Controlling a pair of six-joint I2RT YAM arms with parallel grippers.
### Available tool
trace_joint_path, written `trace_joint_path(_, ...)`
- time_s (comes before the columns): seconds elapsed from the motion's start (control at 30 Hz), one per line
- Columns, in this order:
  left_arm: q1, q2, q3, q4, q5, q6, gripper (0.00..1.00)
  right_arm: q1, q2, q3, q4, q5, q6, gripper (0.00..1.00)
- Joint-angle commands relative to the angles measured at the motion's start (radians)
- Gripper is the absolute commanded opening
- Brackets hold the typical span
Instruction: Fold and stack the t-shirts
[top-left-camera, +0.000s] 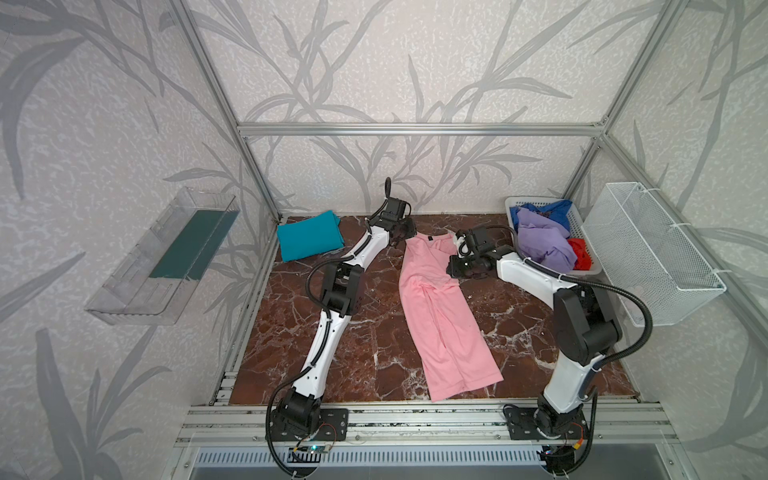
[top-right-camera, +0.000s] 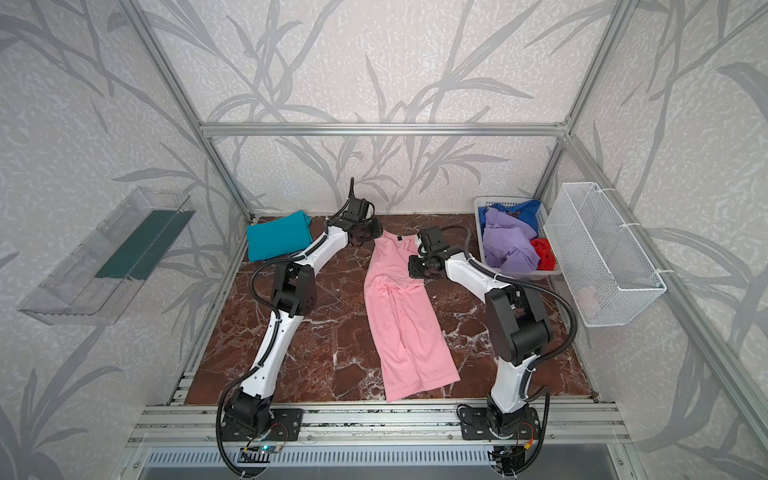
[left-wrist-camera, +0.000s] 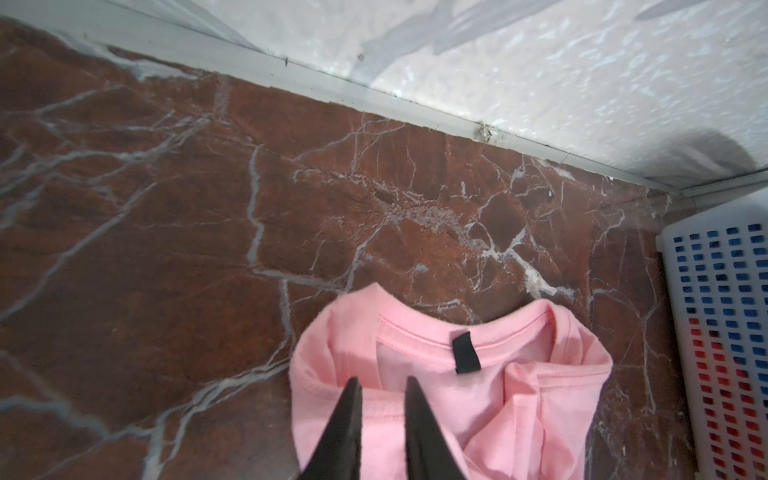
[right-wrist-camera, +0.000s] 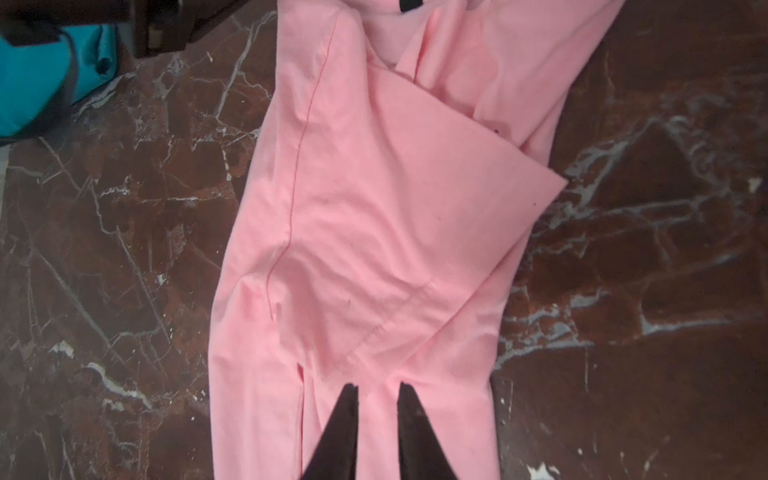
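Here, nearest us in both top views, the hem of the long light pink cloth t-shirt (top-left-camera: 449, 324) (top-right-camera: 409, 324) lies by the front edge of the red-brown marbled desk (top-left-camera: 332, 353). The shirt runs away from us as a narrow folded strip between the two arms.

Partway up the strip, the right claw (right-wrist-camera: 378, 388) sits at the shirt's right edge. The top views hide its tips under the wrist. Only the right wrist view shows it narrow, with a ridge of pink cloth between the black fingers (right-wrist-camera: 340, 428) and a sleeve folded over the body beyond.

Farther on, the left claw (left-wrist-camera: 382, 384) is at the collar. The left wrist view alone shows it narrow too, slightly open over pink cloth just short of the small black neck label (left-wrist-camera: 466, 351).

Farthest back on the left lies the folded teal cloth t-shirt (top-left-camera: 309, 241) (top-right-camera: 278, 241), apart from the pink one. The right wrist view catches only its corner (right-wrist-camera: 37, 79).

At back right, the white slotted plastic basket (top-left-camera: 582, 272) holds a crumpled lavender t-shirt (top-left-camera: 540, 241), a blue t-shirt (top-left-camera: 555, 208) and a red t-shirt (top-left-camera: 579, 249). In the left wrist view we see only blue and red through the basket's slots (left-wrist-camera: 715, 257).
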Motion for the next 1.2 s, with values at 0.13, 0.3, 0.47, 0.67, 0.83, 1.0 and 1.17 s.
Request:
trace_joint_path(0.13,0.003,0.000,0.043,-0.092,-0.124,0.085,0.34,-0.004,-0.128,-0.133,-0.103,0.034,0.003,0.20)
trace_joint_path(0.3,0.001,-0.032,-0.004,-0.096,-0.166,0.099,0.49,-0.005,-0.142,-0.171,-0.128,0.035,0.012,0.20)
trace_joint_path(0.47,-0.003,-0.012,-0.034,-0.034,-0.100,0.040,0.51,-0.002,-0.127,-0.204,-0.132,0.046,0.028,0.20)
trace_joint_path(0.67,-0.009,0.016,-0.024,-0.002,-0.080,-0.002,0.28,-0.004,-0.095,-0.243,-0.119,0.076,0.044,0.20)
trace_joint_path(0.83,0.005,0.006,-0.006,-0.033,-0.123,0.015,0.00,-0.004,-0.046,-0.276,-0.106,0.102,0.053,0.20)
trace_joint_path(1.0,0.050,-0.026,-0.018,-0.062,-0.160,0.027,0.00,-0.007,-0.021,-0.299,-0.107,0.130,0.075,0.20)
trace_joint_path(1.17,0.095,-0.064,-0.074,-0.060,-0.203,0.035,0.00,-0.016,-0.020,-0.327,-0.112,0.159,0.099,0.18)
